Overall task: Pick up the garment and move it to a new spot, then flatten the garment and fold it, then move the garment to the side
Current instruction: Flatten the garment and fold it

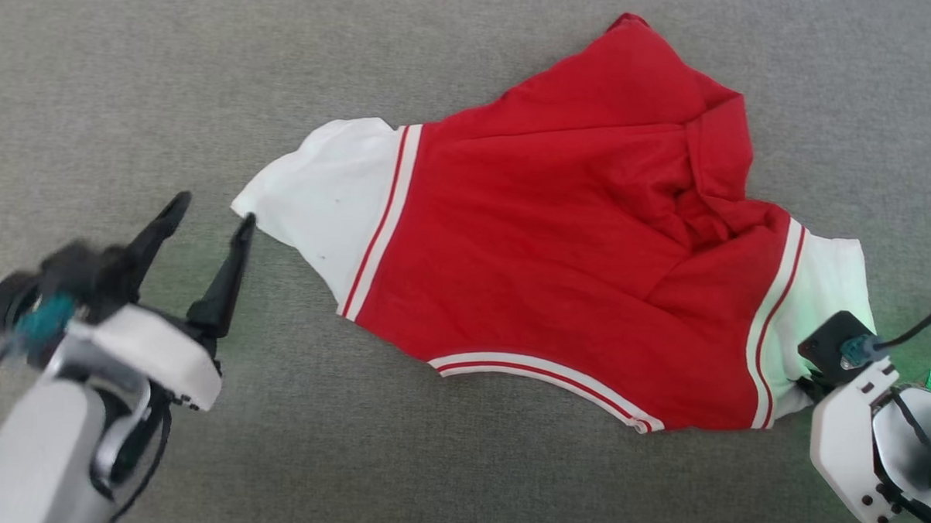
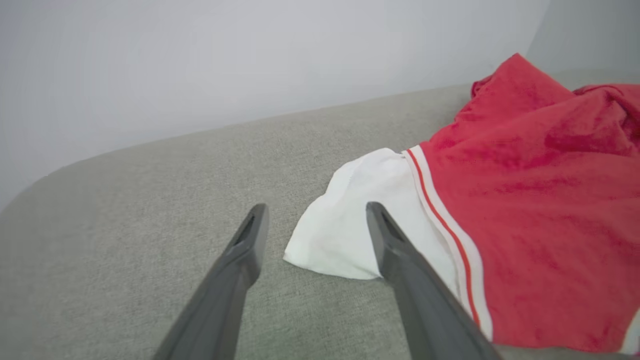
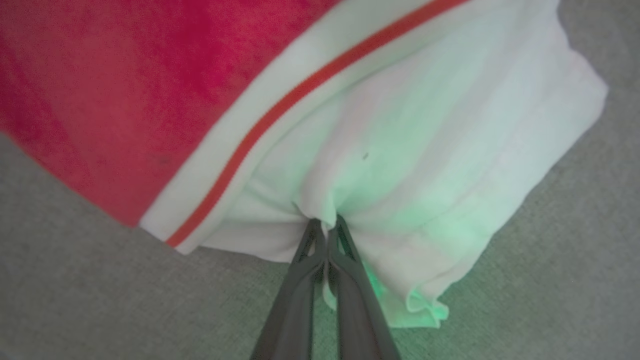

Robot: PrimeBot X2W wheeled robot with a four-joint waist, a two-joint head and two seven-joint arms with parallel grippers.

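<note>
Pinching a bunch of white sleeve cloth, our right gripper (image 3: 327,223) has both fingers pressed tight together on the garment (image 1: 551,257), which lies spread and rumpled on the grey fabric surface (image 1: 131,87), red body in the middle, a white sleeve at each end. Our left gripper (image 1: 213,210) hovers with fingers spread wide, just beside the other sleeve's edge, one fingertip at its corner; we cannot tell whether it touches.
</note>
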